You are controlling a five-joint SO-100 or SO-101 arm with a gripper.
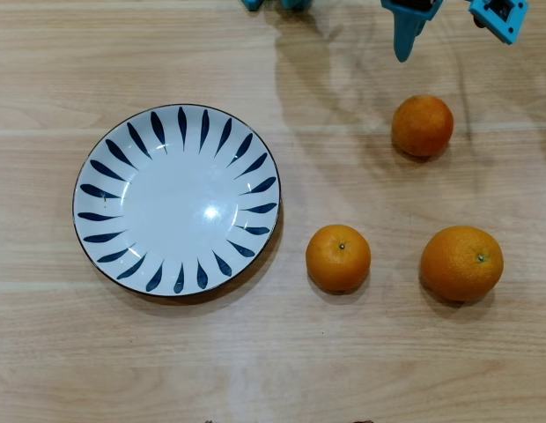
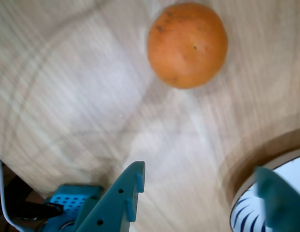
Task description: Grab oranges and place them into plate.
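In the overhead view the white plate (image 1: pixel 95 167) with dark blue leaf strokes lies empty at the left. Three oranges lie on the table to its right: one at the upper right (image 1: pixel 422 125), one in the middle (image 1: pixel 338 257), and the largest at the lower right (image 1: pixel 461 263). My teal gripper (image 1: pixel 453 40) is open at the top edge, just beyond the upper orange and apart from it. In the blurred wrist view one orange (image 2: pixel 187 44) lies ahead of the open, empty gripper (image 2: pixel 203 193), and the plate's rim (image 2: pixel 247 203) shows at the lower right.
The table (image 1: pixel 273 370) is light wood. The arm's shadow falls across the table between the plate and the upper orange. A teal part of the arm's base (image 1: pixel 273 3) shows at the top edge.
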